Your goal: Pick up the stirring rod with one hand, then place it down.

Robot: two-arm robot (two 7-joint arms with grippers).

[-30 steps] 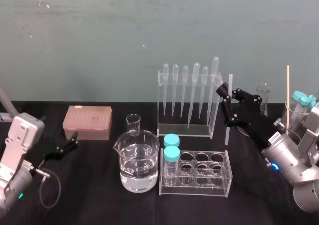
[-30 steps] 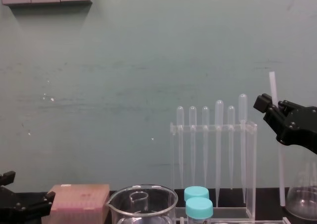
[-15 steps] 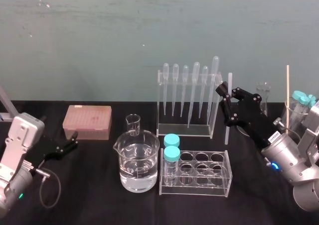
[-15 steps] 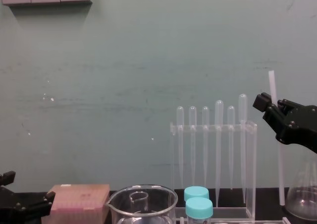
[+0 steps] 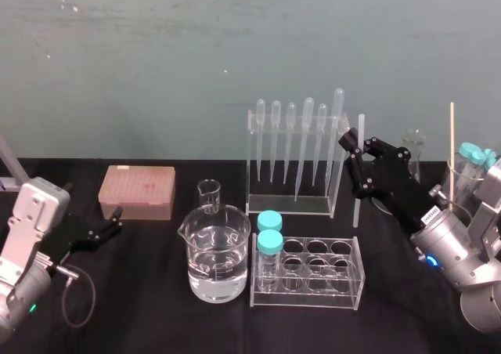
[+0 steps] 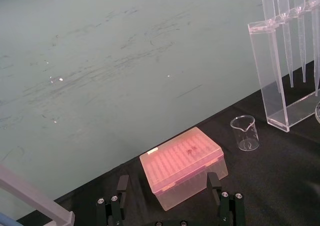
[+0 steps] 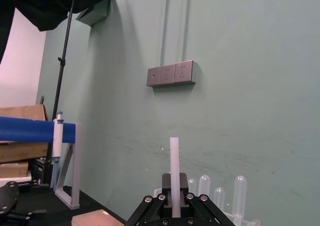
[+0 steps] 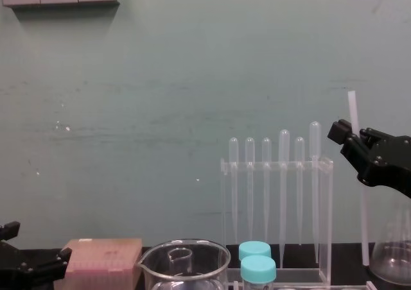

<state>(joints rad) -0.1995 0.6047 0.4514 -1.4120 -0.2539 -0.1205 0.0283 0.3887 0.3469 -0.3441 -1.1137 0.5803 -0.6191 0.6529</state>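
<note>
The stirring rod is a thin translucent-white stick standing upright just right of the pipette rack, its lower end a little above the black table. My right gripper is shut on its upper part, coming in from the right. In the chest view the rod hangs down below the black gripper. In the right wrist view the rod sticks up from between the closed fingers. My left gripper rests open near the table's left side, in front of the pink box.
A clear rack of several pipettes stands at the back centre. A water-filled beaker, a small beaker and a tube rack with two blue-capped tubes are in front. Pink tip box on the left; flask and glassware at right.
The right gripper and the rod have hardly moved. The left arm has not moved.
</note>
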